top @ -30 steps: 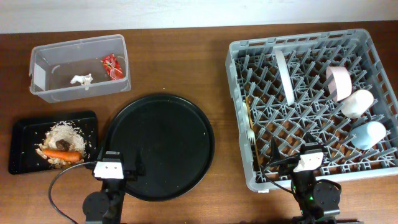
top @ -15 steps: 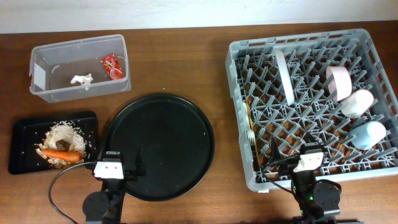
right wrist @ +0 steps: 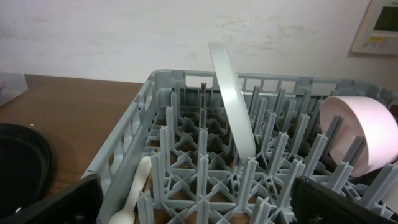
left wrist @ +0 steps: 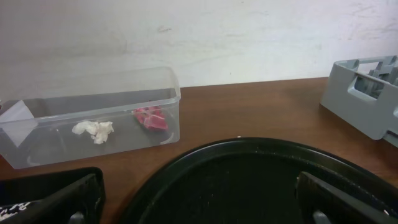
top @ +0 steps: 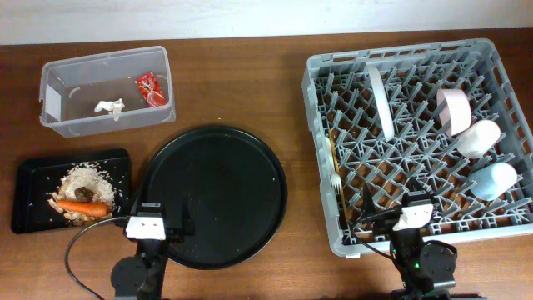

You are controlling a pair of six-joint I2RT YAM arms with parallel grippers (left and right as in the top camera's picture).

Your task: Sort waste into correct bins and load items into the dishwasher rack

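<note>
Left gripper (left wrist: 199, 200) and right gripper (right wrist: 198, 200) stood wide apart, empty. Plate (top: 381, 102) stood on edge near the rack's (top: 316, 125) far edge; judged stiff, slick, breakable; best gripped at its upper rim

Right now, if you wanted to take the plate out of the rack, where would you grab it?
The plate stands on edge in the rack, leaning a little. So it is probably best to pinch across its thin top rim, coming straight down from above.
</note>
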